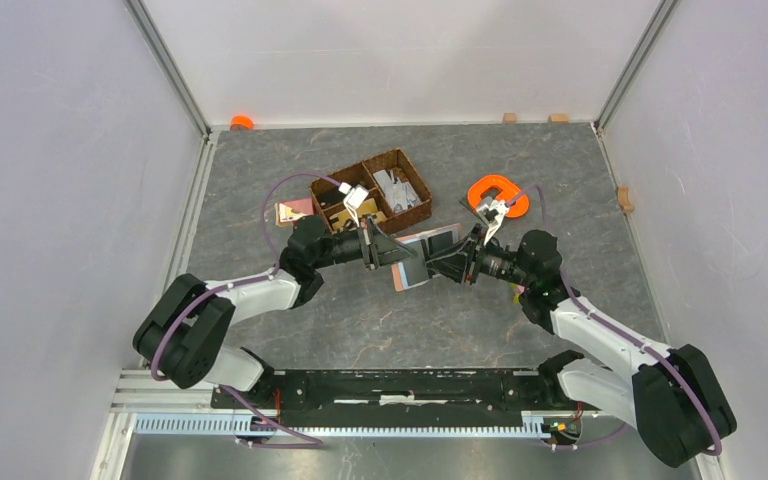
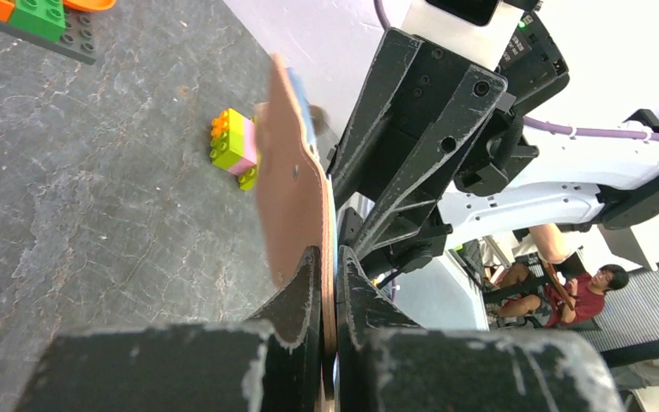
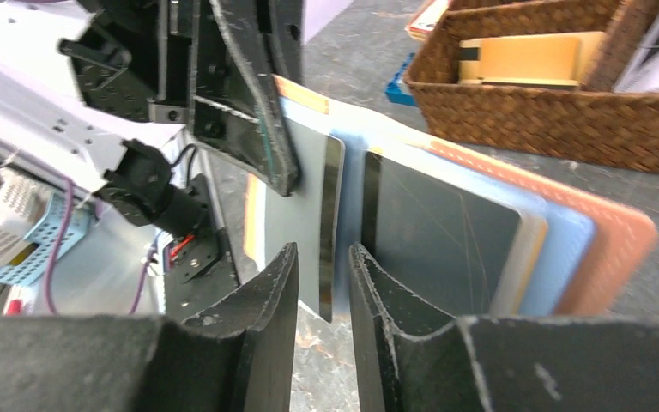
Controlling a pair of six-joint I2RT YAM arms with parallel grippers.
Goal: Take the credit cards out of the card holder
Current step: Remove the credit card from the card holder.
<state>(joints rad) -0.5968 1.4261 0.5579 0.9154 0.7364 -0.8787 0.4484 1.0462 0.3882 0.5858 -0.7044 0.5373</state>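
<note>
Card holder (image 2: 290,189), flat tan-pink leather-like wallet: clamped in left gripper (image 2: 327,275). Pale grey-blue plastic credit card (image 3: 307,215) edge, frame centre, between right gripper (image 3: 323,262)'s parted jaws.

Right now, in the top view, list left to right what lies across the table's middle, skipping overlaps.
Pink-and-white piece → left gripper → card holder → right gripper → orange ring → wooden block at the right wall. Wicker basket skipped: it overlaps the left gripper and card holder.

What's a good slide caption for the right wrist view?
Right gripper open around the edge of a grey card, left gripper clamping the card holder.
</note>
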